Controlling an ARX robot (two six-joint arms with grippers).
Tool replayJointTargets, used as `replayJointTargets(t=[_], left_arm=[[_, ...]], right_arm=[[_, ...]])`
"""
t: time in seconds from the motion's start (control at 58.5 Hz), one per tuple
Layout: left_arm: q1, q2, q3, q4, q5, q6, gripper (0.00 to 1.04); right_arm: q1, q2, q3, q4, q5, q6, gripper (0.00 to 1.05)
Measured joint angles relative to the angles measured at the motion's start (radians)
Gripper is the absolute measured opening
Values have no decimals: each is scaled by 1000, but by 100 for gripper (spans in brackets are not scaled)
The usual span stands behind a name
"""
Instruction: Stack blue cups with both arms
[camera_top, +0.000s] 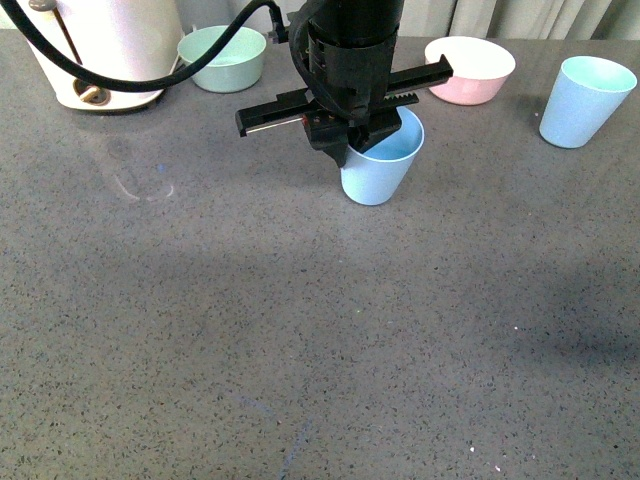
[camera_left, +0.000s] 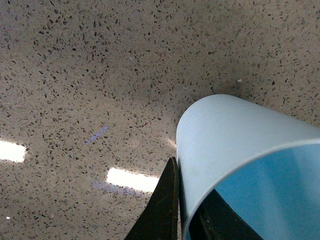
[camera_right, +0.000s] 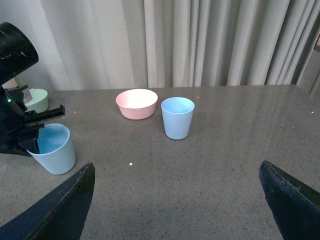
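Observation:
My left gripper (camera_top: 362, 140) is shut on the rim of a pale blue cup (camera_top: 383, 160) that stands tilted at mid-table; one finger is inside it, one outside. The left wrist view shows that cup (camera_left: 235, 145) close up, with a black finger (camera_left: 162, 210) against its wall. A second blue cup (camera_top: 584, 100) stands upright at the far right, also in the right wrist view (camera_right: 177, 117). My right gripper (camera_right: 175, 200) is open and empty, well short of that cup; the held cup (camera_right: 52, 147) shows there too. The right arm is outside the front view.
A green bowl (camera_top: 222, 57) and a pink bowl (camera_top: 470, 69) stand at the back of the grey speckled table (camera_top: 300, 350). A white appliance (camera_top: 100, 50) stands at the back left. Curtains (camera_right: 200, 40) hang behind the table.

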Motion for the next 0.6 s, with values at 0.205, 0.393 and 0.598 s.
replayJointTargets(t=[0.205, 0.393, 0.598], left_arm=[[-2, 0, 1, 4, 5, -6, 3], [2, 5, 21, 20, 19, -7, 36], [26, 15, 76, 16, 15, -1, 73]], right_arm=[[0, 0, 0, 0, 0, 0, 96], [0, 0, 0, 0, 0, 0, 96], [0, 0, 0, 0, 0, 0, 96]])
